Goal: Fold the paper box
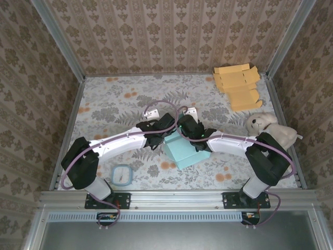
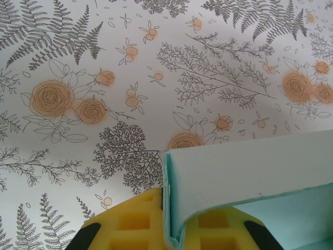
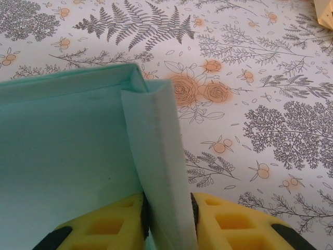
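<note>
Currently your left claw is pinching a wall of the teal paper box. In the left wrist view its yellow pads sit on either side of a rounded, doubled-over edge of the teal card, with almost no gap between them. Your right claw grips another wall the same way. In the right wrist view its two pads are pressed against a folded-in flap that stands upright next to an inside corner of the box.

From the top camera you can see the box resting on the flower-printed desk, about midway between the side walls and nearer the arm bases than the back wall. Both arms reach inward and meet over its far end, one from each side.

At the back right corner of the desk lies a stack of flat orange cardboard blanks, well apart from the box. A beige plush toy sits at the right edge, just beside the right arm's elbow. Near the left arm's base lies a small pale blue square item with a round middle; you cannot tell from here what it is.
</note>
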You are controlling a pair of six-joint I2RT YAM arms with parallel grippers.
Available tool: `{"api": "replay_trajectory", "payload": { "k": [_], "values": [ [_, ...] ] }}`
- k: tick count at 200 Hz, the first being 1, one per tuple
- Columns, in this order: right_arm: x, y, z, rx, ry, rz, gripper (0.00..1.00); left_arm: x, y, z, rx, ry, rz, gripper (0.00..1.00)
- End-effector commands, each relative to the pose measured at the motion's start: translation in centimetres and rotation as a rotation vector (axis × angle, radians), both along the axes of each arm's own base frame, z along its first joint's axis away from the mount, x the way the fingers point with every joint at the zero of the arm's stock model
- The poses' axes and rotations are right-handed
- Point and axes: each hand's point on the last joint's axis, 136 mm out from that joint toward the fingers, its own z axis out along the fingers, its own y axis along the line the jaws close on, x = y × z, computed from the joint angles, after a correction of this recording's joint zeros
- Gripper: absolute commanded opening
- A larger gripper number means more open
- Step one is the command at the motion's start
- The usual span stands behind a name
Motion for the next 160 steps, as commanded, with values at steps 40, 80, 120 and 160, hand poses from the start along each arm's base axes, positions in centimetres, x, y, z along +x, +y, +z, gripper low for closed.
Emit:
{"api": "replay_trajectory", "payload": {
  "k": [40,80,120,160],
  "values": [
    [-0.5,-7.6,-1.7,-0.204,0.064,-0.177,0.27,0.3,3.7,0.2,0.079,-0.016,0.131,0.00],
    [-0.9,-3.2,-3.0,0.028,0.136,0.063,0.39,0.7,3.3,-1.0,0.074,0.017,0.126,0.00],
    [-1.9,0.6,-2.7,0.199,0.186,0.220,0.49,0.9,2.9,-2.0,0.063,0.053,0.117,0.00],
    [-2.7,2.4,-1.6,0.296,0.213,0.289,0.55,1.0,2.9,-2.7,0.060,0.074,0.117,0.00]
  ]
}}
